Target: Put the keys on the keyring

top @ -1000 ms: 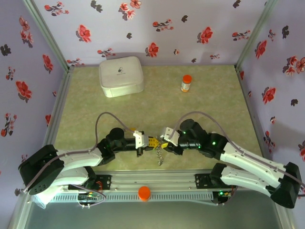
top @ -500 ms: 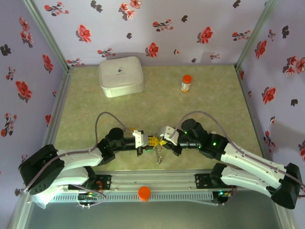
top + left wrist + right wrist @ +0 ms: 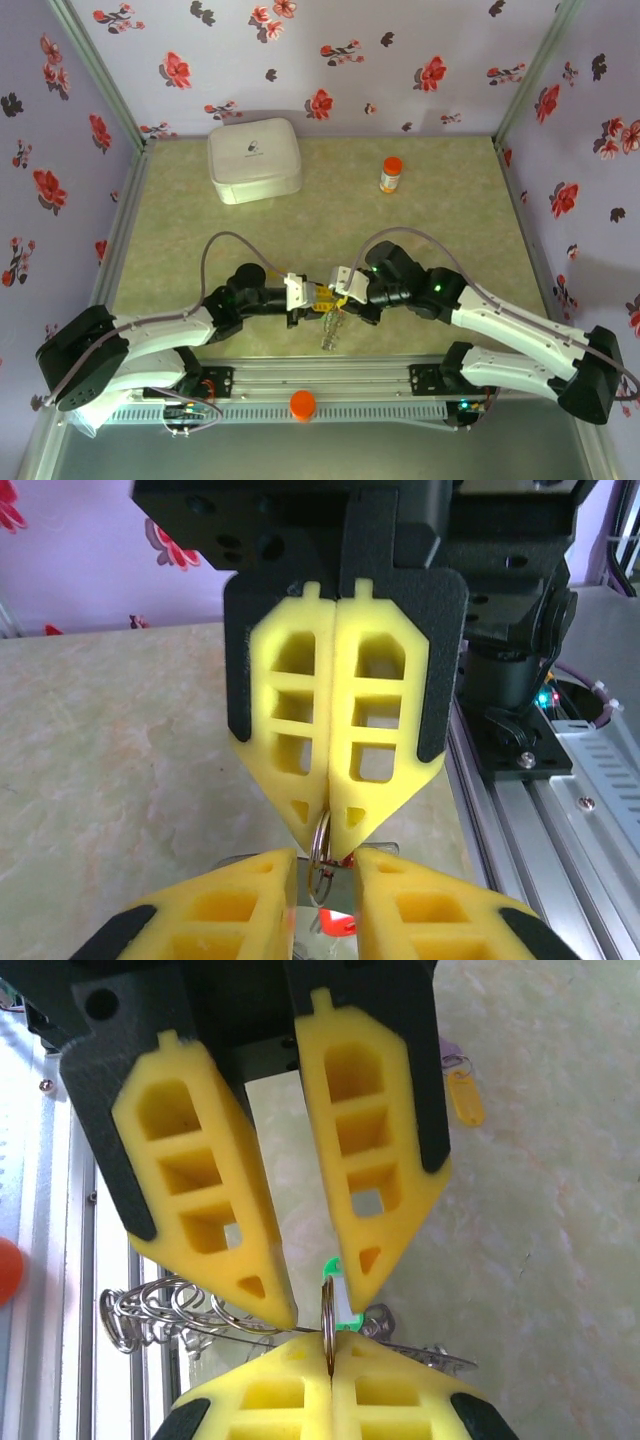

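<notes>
My right gripper (image 3: 328,1345) is shut on a small silver split ring (image 3: 327,1305), pinched edge-on between its yellow pads. A green key tag (image 3: 343,1300) sits right behind that ring. My left gripper (image 3: 325,865) faces it tip to tip, its fingers slightly apart on either side of the ring and a red tag (image 3: 345,920). Grey wire loops (image 3: 160,1310), apparently the keyring seen edge-on, hang beside the tips. A yellow-tagged key (image 3: 465,1095) lies on the table. In the top view both grippers (image 3: 318,296) (image 3: 341,294) meet above a dangling bunch (image 3: 333,330).
A white case (image 3: 254,160) stands at the back left and an orange-capped bottle (image 3: 390,174) at the back right. The aluminium rail (image 3: 330,385) with an orange knob (image 3: 302,404) runs just below the grippers. Flowered walls close three sides.
The right gripper has shut on the small ring. The left gripper, shut before, has now parted its fingers. The hanging bunch has swung slightly left.
</notes>
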{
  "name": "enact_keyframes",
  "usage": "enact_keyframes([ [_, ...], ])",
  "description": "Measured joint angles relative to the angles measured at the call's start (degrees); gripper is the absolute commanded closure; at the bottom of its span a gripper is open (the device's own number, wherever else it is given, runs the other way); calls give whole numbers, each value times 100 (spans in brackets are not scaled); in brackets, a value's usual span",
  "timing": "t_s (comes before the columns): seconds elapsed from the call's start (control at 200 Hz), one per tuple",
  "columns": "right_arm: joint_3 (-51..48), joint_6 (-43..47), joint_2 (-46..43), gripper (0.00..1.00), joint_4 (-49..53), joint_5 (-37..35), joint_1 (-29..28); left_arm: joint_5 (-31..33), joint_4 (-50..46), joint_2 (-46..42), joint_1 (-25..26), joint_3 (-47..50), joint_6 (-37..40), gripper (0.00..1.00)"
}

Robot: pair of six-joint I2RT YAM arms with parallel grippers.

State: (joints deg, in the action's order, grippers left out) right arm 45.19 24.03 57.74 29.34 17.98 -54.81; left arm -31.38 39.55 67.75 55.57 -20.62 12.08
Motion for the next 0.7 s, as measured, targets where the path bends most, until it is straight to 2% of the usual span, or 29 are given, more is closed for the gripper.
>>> enact_keyframes([
  [0.14,142,109,111,100,190,-4,-33,-66,-334,0,0,-144,216,91],
  [0.23,181,155,173,100,286,-22,-83,-98,-468,0,0,-175,302,100],
  [0.255,188,155,181,100,310,-20,-85,-111,-492,0,0,-175,310,100],
  [0.305,197,155,190,90,319,-20,-98,-133,-503,-7,0,-177,339,100],
  [0.44,74,94,-59,76,111,85,-44,-153,-485,-101,0,-173,354,100],
  [0.59,-575,-256,-951,74,-507,328,247,-153,79,-103,0,59,92,100],
  [0.7,-804,-466,-1165,73,-785,402,293,-168,769,33,0,334,-251,100],
])
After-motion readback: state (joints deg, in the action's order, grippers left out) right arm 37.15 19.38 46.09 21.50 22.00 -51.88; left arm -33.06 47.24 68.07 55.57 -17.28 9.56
